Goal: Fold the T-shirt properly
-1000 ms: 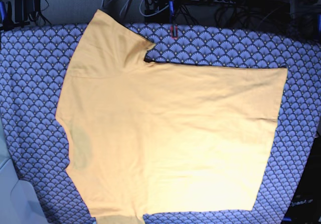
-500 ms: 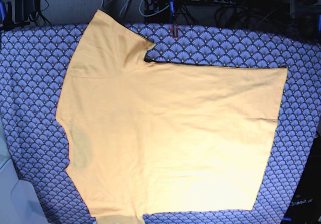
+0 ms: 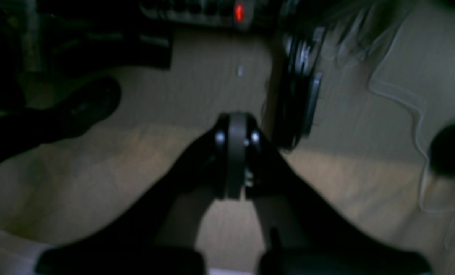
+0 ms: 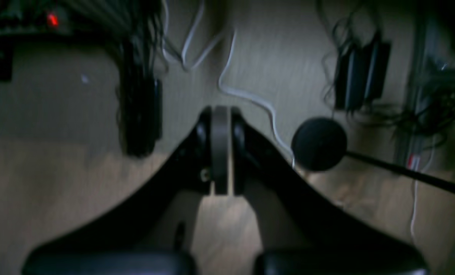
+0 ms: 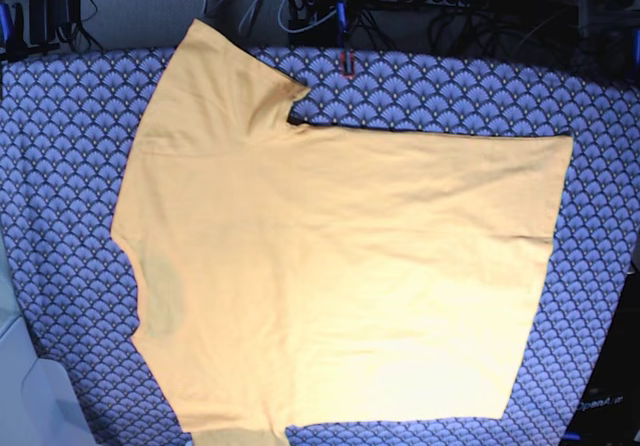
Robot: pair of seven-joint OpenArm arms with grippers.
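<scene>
Left gripper (image 3: pixel 233 168) is pressed fully together, nothing between its fingers, and it touches nothing. Right gripper (image 4: pixel 220 151) is the same: clamped on itself and empty. Both wrist views are dim and blurred, showing pale floor (image 3: pixel 97 183), loose cables (image 4: pixel 246 95) and a red-lit power strip (image 3: pixel 196 9). Neither arm appears in the base view; both point off the table. The T-shirt (image 5: pixel 340 276) lies spread flat on the scallop-patterned cloth (image 5: pixel 60 166), its lower sleeve cut off by the bottom edge.

Matt cotton T-shirt (image 5: pixel 340 266), patterned cloth (image 5: pixel 60 146)
</scene>
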